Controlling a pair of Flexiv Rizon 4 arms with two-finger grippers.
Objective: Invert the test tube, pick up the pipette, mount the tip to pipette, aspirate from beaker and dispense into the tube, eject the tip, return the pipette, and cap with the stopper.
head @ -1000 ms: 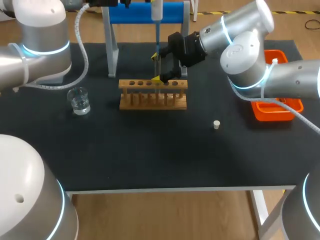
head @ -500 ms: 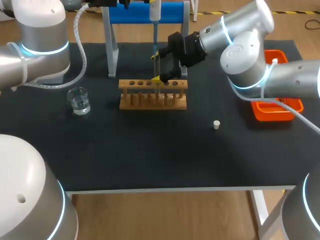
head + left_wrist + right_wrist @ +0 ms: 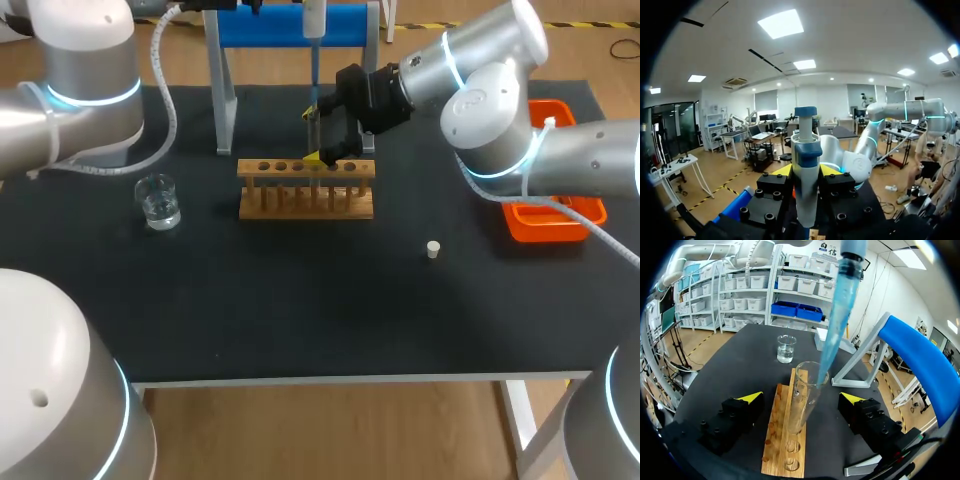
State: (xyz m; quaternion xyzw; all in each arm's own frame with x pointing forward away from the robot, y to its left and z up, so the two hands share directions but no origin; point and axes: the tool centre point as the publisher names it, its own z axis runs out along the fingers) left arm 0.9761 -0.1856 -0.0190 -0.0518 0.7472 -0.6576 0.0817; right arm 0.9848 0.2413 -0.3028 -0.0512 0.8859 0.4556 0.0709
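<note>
Centrally: test tube (image 3: pixel 801 400), clear glass, upright in the wooden rack (image 3: pixel 306 190). Its long axis is vertical and its open mouth faces up. Two empty rack holes show on the near side of it in the right wrist view. The rack sits at the back middle of the counter (image 3: pixel 300 300).

Pipette tip (image 3: pixel 836 325): translucent blue, long axis leaning a little in the right wrist view. Its narrow end points down and sits inside the tube's mouth.

Pipette (image 3: pixel 805 165): white body with a blue cap, upright above the tube. The left gripper (image 3: pixel 806 172) has its fingers pressed to the body from both sides.

Right gripper (image 3: pixel 801 399): fingers spread wide, one on each side of the tube. The yellow tips stand clear of the glass.

Beaker (image 3: pixel 159 201): clear, upright, with liquid in it, on the counter left of the rack and apart from it.

Stopper (image 3: pixel 433 249): small and pale, lying alone on the counter, right of the rack and nearer the front.

Orange tray (image 3: pixel 555 215): at the counter's right edge, partly hidden by the right arm.

Blue stand (image 3: pixel 290 25): behind the rack, on grey legs.
</note>
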